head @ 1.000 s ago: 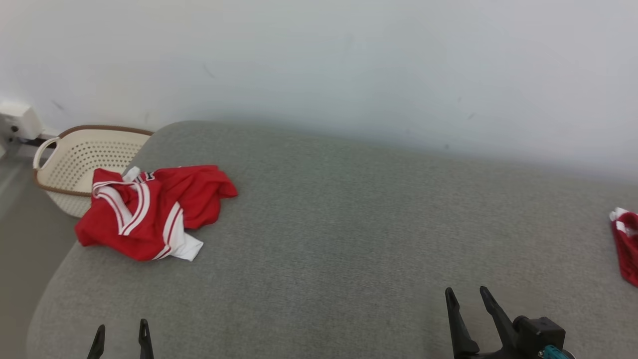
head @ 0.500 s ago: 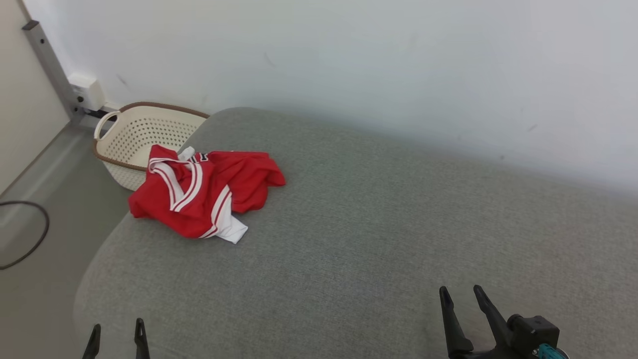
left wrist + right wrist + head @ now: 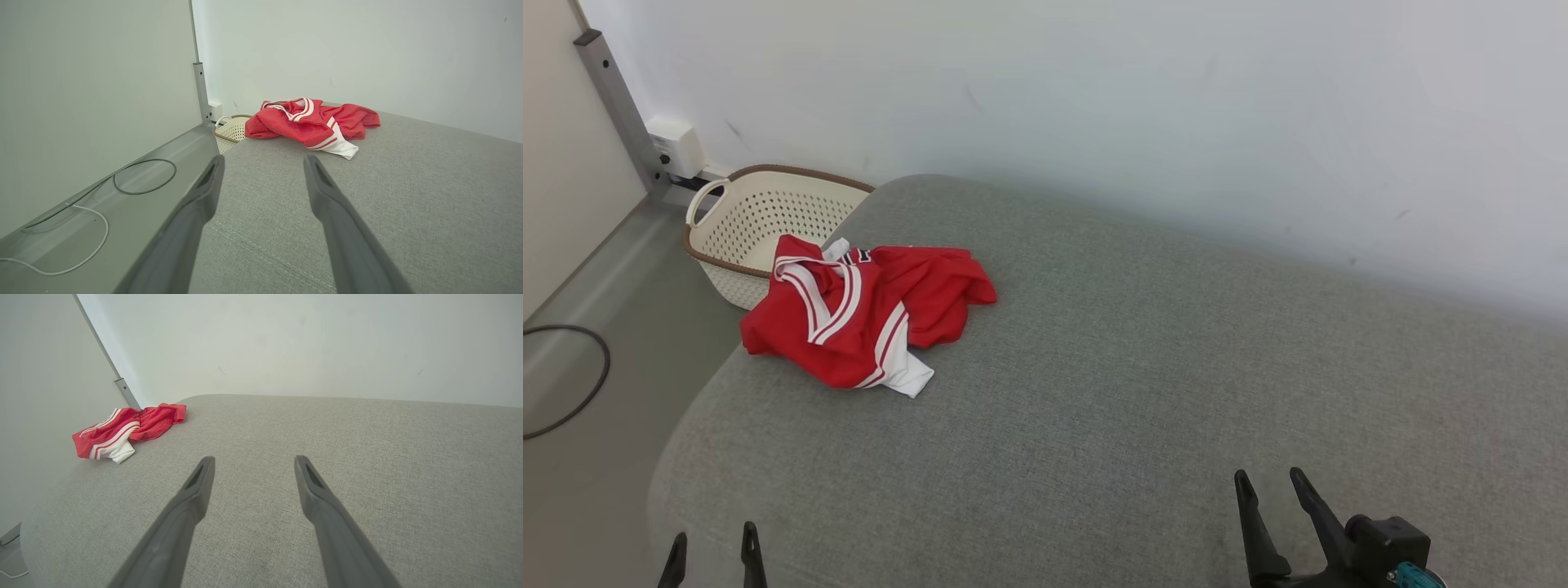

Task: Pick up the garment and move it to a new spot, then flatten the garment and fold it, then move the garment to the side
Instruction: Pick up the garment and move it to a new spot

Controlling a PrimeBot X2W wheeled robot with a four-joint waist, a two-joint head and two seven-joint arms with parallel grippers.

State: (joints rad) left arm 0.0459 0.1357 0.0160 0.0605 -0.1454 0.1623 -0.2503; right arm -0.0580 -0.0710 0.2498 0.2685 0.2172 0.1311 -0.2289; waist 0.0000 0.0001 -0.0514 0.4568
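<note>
The garment (image 3: 866, 318) is a red piece with white stripes, lying crumpled near the far left corner of the grey cushioned surface (image 3: 1135, 392). It also appears ahead of the fingers in the left wrist view as the garment (image 3: 314, 122), and at the left in the right wrist view as the garment (image 3: 122, 430). My left gripper (image 3: 712, 543) hangs open at the lower left, well short of the garment, with its open span (image 3: 263, 163) empty. My right gripper (image 3: 1267, 483) is open at the lower right, far from the cloth, with nothing in its gap (image 3: 251, 463).
A cream perforated basket (image 3: 760, 224) with a brown rim stands on the floor behind the surface's left corner, touching the garment's edge in the head view. A dark cable loop (image 3: 564, 384) lies on the floor at left. A white wall (image 3: 1094, 106) runs behind.
The camera has swung left, so the whole picture shifted right and the floor and cable came into view. The garment has kept its place, while both open grippers have shifted a little.
</note>
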